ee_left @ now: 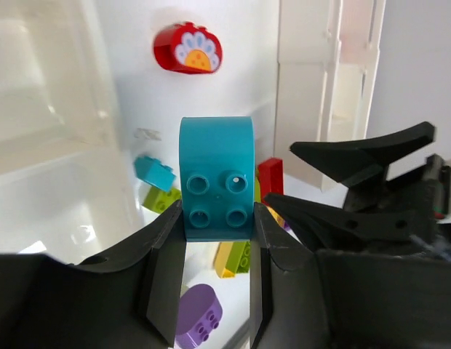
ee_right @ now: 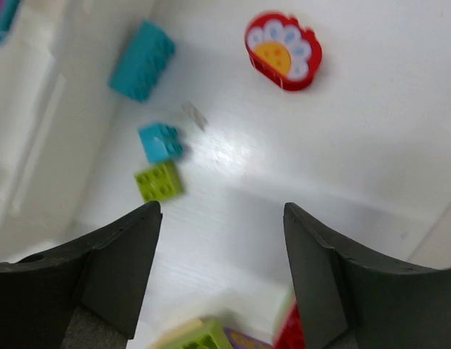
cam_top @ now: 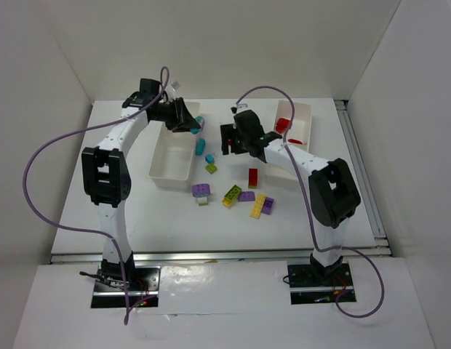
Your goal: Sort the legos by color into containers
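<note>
Two arms: left arm point(cam_top: 113, 138), right arm point(cam_top: 302, 161) — white links, black joint housings. Purple cables point(cam_top: 25, 180) loop off each. Black base plates point(cam_top: 127, 280) at table point(cam_top: 167, 218) near edge, thin red wires beside. Black wedge-shaped fingers point(ee_right: 116, 276).

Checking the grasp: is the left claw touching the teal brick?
Touching. The left wrist view shows both fingers of the left claw pressed against the sides of the teal brick.

Right tool point(ee_right: 222, 211) spread, empty; red flower brick point(ee_right: 284, 49), teal brick point(ee_right: 142, 59), lime brick point(ee_right: 159, 181) ahead.
</note>
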Robot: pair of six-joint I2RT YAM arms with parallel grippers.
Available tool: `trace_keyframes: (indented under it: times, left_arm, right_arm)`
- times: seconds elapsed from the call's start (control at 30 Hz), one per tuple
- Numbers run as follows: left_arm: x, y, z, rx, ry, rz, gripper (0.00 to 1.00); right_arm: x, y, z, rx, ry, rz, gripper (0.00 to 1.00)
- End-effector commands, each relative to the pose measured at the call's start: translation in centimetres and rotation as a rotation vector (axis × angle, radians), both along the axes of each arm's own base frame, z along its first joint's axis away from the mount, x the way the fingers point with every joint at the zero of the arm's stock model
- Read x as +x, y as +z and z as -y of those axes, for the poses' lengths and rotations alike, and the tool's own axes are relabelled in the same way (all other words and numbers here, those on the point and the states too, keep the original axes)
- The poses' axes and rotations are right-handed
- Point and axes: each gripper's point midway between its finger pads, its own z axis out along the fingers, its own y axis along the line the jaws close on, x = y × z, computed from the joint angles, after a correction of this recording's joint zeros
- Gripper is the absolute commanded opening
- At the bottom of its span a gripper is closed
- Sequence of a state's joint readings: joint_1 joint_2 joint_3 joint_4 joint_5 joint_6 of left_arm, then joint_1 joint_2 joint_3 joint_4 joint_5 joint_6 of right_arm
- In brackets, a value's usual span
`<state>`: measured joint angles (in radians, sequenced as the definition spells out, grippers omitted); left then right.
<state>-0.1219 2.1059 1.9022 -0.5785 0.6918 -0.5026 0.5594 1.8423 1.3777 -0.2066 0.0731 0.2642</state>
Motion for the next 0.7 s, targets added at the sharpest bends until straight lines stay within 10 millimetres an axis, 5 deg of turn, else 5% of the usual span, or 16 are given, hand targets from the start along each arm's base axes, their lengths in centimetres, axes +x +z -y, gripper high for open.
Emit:
trace_keyframes:
  times: [0.0,0.17,0.27,0.47,0.67]
  left_arm:
    - [0.9,3.7,-1.7,0.036,0.075,0.069,0.00]
    - [2.3,4.9,-4.3,0.126,0.184,0.098,0.00]
    - [3.2,4.0,-5.9,0.149,0.251,0.067,0.00]
    - [7.2,2.2,-8.4,0.208,0.387,0.068,0.00]
    - [10.6,-0.5,-8.1,0.155,0.405,0.033,0.00]
  right_arm:
    - [2.8,3.1,-0.7,-0.002,-0.036,0.046,0.82]
    - [6.5,1.4,-0.9,-0.082,-0.127,0.027,0.92]
    - [9.1,0.7,-0.5,-0.086,-0.209,0.010,0.92]
    - [10.1,0.2,-0.8,-0.078,-0.241,0.016,0.93]
    - [11.0,-1.5,0.2,-0.086,-0.267,-0.006,0.93]
